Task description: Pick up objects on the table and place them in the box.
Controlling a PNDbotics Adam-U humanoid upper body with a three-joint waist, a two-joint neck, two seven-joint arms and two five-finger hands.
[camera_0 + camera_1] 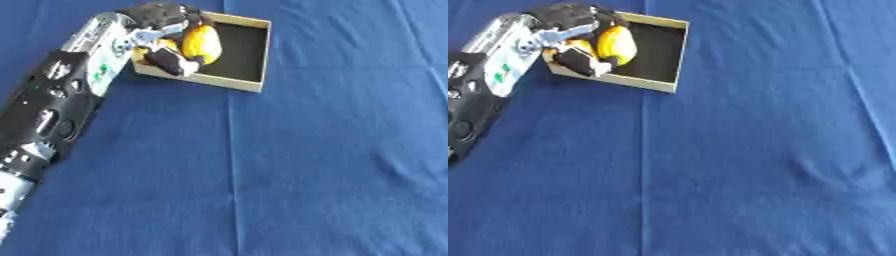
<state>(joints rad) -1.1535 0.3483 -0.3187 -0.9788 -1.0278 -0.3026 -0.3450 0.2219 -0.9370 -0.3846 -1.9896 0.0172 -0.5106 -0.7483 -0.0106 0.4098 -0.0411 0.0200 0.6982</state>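
My left hand (164, 30) reaches from the lower left up to the far left of the table. Its fingers and thumb are curled round a yellow-orange rounded object (201, 43). Hand and object hang over the left part of a shallow tan box (236, 83) with a black inside. A second bit of orange shows under the hand, beside the thumb; I cannot tell what it is. The right hand shows in neither view.
A blue cloth (306, 165) covers the whole table, with fold lines running down the middle and across. My left forearm (61, 110) lies along the left edge.
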